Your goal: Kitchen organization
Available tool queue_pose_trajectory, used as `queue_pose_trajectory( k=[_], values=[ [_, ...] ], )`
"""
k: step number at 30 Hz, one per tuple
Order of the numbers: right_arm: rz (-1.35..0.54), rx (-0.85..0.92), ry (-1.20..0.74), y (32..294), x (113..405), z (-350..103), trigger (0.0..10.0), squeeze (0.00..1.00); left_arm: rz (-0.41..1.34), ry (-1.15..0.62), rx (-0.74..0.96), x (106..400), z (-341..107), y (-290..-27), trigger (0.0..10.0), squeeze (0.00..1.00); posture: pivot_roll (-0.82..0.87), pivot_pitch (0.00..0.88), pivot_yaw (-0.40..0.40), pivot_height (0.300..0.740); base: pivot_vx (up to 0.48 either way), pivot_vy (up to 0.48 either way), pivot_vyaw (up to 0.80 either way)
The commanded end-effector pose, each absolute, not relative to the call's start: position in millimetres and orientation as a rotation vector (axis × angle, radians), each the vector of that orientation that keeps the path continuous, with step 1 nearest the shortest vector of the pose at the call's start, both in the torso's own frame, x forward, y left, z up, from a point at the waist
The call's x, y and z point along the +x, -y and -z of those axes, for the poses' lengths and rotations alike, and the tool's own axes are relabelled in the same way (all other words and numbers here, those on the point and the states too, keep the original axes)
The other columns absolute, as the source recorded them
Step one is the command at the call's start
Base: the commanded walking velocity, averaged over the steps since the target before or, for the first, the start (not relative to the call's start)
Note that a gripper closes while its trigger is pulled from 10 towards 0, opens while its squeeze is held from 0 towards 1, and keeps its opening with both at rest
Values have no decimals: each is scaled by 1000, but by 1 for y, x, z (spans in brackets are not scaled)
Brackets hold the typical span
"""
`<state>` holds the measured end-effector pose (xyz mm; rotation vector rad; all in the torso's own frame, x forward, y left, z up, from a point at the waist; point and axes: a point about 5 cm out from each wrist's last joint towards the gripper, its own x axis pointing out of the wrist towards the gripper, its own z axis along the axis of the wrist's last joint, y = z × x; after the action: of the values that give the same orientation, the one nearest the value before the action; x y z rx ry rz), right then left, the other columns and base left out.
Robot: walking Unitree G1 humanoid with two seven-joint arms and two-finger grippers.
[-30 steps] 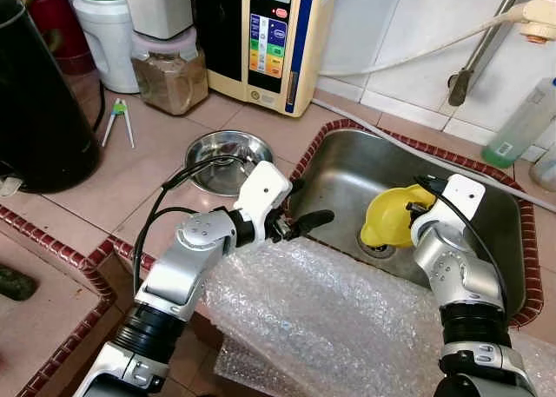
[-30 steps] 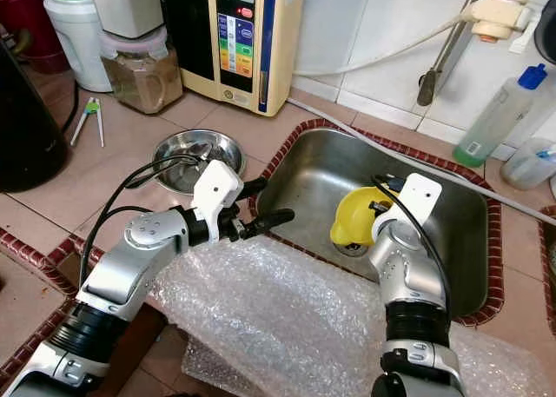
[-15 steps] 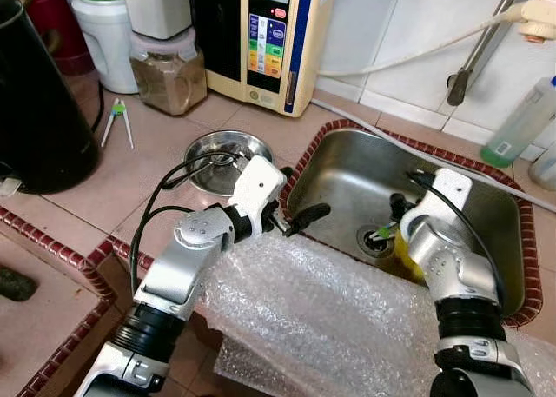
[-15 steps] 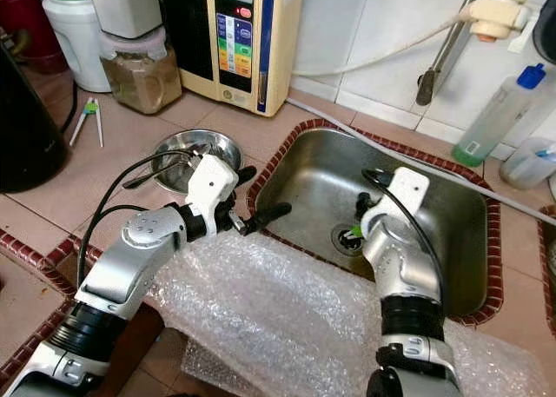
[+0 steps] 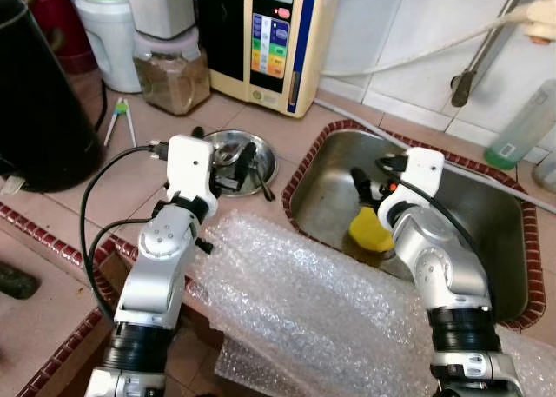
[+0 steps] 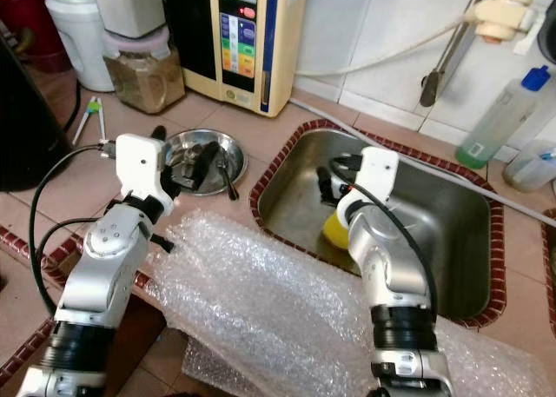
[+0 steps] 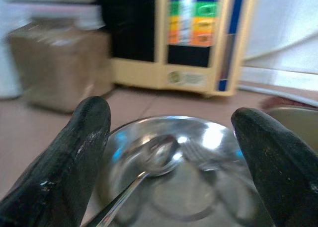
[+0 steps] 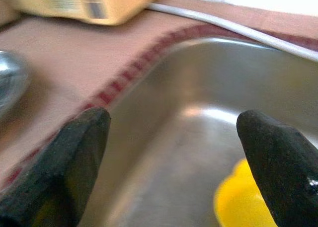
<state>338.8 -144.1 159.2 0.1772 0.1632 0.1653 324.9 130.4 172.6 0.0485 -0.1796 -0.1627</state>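
The left gripper [image 5: 246,165] hovers over the steel bowl [image 5: 231,159] on the tiled surface [image 5: 130,180], fingers spread wide; a spoon [image 7: 144,177] lies in the bowl. The right gripper [image 5: 369,188] reaches into the sink [image 5: 486,232], fingers apart, holding nothing, just above the yellow cup [image 5: 369,232] lying at the sink's bottom. Bubble wrap [image 5: 321,310] drapes over the front edge.

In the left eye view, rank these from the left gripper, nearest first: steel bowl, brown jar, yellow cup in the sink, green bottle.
From the left gripper:
1. Steel bowl, right under its fingers, on the counter.
2. Brown jar, behind, to the left.
3. Yellow cup, in the sink, to the right.
4. Green bottle, far right by the wall.
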Motion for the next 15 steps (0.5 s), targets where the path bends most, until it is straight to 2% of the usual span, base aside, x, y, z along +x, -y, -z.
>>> queue_pose_trajectory(
  k=[1, 9, 13, 14, 15],
  values=[
    [-223, 150, -129, 142, 335, -167, 10000, 1000, 117, 197, 46, 323, -176, -132, 10000, 1000, 41, 92, -91, 740, 0, 0, 0],
    [-446, 101, -78, 120, 316, -175, 10000, 1000, -24, 166, -8, 325, -170, -142, 10000, 1000, 26, 87, -90, 740, 0, 0, 0],
    [-497, 87, -94, 116, 310, -173, 10000, 1000, -37, 126, -26, 327, -165, -142, 10000, 1000, 26, 85, -90, 740, 0, 0, 0],
    [-516, 82, -98, 114, 309, -172, 10000, 667, -32, 105, -41, 328, -162, -141, 10000, 404, 25, 84, -90, 740, 0, 0, 0],
    [-526, 80, -99, 114, 308, -172, 10000, 667, -29, 96, -46, 328, -161, -141, 10000, 404, 25, 84, -90, 740, 0, 0, 0]
  ],
)
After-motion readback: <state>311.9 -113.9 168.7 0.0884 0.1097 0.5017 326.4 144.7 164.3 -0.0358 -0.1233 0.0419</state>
